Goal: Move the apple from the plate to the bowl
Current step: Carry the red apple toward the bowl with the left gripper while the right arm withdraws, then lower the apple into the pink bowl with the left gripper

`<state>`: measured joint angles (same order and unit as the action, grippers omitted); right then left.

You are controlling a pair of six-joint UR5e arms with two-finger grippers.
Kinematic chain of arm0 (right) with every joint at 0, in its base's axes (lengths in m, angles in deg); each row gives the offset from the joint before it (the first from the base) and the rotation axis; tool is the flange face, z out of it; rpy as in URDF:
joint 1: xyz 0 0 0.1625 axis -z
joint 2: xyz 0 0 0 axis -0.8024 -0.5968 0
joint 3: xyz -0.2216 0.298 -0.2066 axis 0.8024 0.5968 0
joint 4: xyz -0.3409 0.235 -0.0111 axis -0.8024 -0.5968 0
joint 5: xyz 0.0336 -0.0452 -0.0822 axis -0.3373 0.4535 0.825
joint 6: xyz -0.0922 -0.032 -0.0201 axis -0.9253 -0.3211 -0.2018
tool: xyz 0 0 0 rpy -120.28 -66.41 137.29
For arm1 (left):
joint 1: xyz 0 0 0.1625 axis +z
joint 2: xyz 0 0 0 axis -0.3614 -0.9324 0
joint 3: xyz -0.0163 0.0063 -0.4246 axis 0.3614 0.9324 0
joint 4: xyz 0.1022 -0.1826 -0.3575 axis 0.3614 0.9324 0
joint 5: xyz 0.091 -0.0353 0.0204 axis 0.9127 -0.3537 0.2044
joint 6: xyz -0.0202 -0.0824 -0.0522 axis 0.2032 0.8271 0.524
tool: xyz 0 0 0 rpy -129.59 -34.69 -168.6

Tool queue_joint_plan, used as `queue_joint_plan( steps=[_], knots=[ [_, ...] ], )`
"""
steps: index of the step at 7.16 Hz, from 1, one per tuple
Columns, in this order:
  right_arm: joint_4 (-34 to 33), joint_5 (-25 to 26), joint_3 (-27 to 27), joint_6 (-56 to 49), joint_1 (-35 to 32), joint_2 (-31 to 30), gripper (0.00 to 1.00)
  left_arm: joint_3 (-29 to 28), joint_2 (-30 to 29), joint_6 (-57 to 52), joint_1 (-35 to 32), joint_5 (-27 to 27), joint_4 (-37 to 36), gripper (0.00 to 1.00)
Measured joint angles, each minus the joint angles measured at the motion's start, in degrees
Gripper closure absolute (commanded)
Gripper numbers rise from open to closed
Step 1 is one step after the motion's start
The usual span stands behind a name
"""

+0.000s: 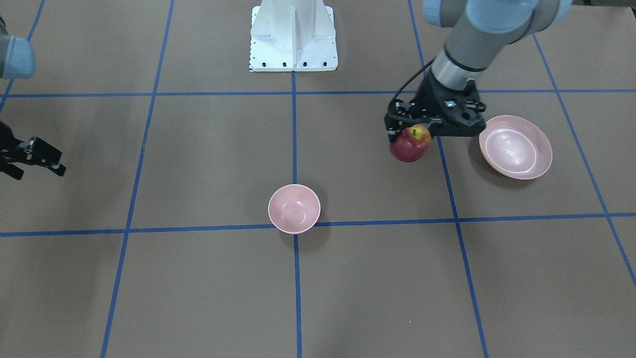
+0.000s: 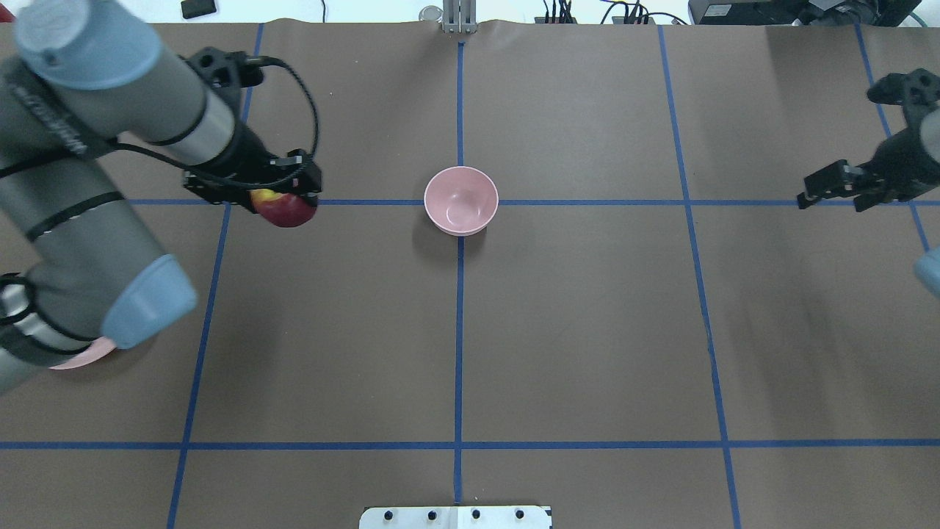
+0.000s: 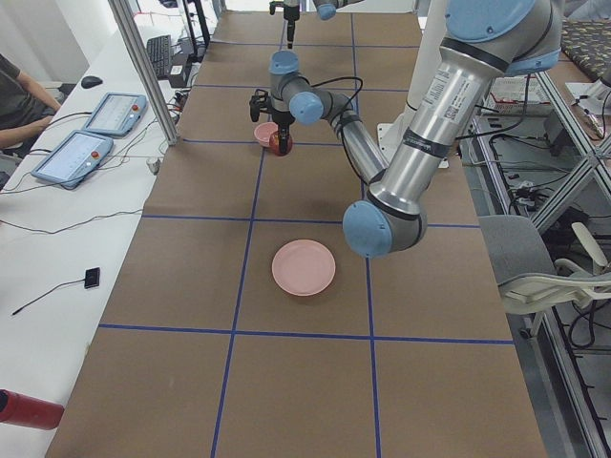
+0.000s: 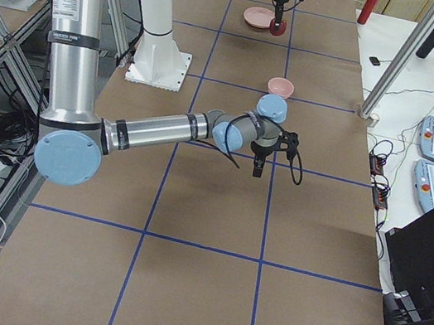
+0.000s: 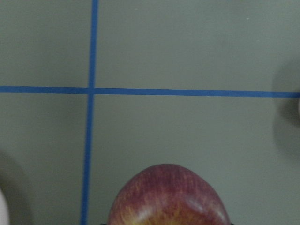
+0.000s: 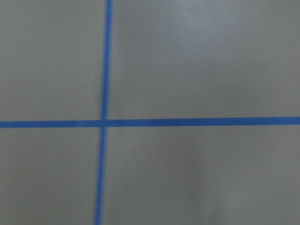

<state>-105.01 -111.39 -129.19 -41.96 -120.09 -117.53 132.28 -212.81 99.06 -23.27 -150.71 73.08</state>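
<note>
Overhead exterior: 1 apple, 1 bowl.

Red apple aloft between plate, bowl

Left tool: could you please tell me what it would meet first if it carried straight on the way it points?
Probably the bare table, with the apple touching first; the left tool points down, between plate and bowl, over neither. Height is unclear.
</note>
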Motion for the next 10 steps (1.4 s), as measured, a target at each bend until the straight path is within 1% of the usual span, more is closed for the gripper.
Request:
queue_joint_plan(
  steps=[1,2,3,4,5,6,9,10],
  knots=[
    [-0.02,-0.43,-0.17,-3.91,-2.02,-2.21,0.00,-8.40,-8.66,2.29,2.20,2.81,-0.77,1.00],
    [-0.01,-0.70,-0.42,-5.49,-2.83,-3.38,0.00,-17.24,-16.47,3.24,3.76,4.56,-0.90,1.00],
    [0.02,-0.91,-0.64,-6.03,-3.07,-3.91,0.00,-24.84,-21.83,3.48,5.05,5.47,0.52,1.00],
    [0.04,-1.05,-0.92,-6.21,-3.11,-4.25,0.00,-31.44,-24.98,3.54,6.12,6.35,4.29,1.00],
    [0.05,-1.14,-1.25,-6.26,-3.09,-4.52,0.00,-36.73,-27.10,3.65,6.74,7.25,8.02,1.00],
    [0.05,-1.18,-1.40,-6.28,-2.98,-4.65,0.00,-39.70,-28.25,3.64,6.97,7.70,9.78,1.00],
    [0.00,-1.20,-1.44,-6.22,-2.84,-4.74,0.00,-42.80,-28.82,3.42,7.30,7.93,10.73,1.00],
    [-0.02,-1.20,-1.47,-6.21,-2.85,-4.76,0.00,-43.25,-28.68,3.52,7.70,7.90,10.80,0.90]
  ],
)
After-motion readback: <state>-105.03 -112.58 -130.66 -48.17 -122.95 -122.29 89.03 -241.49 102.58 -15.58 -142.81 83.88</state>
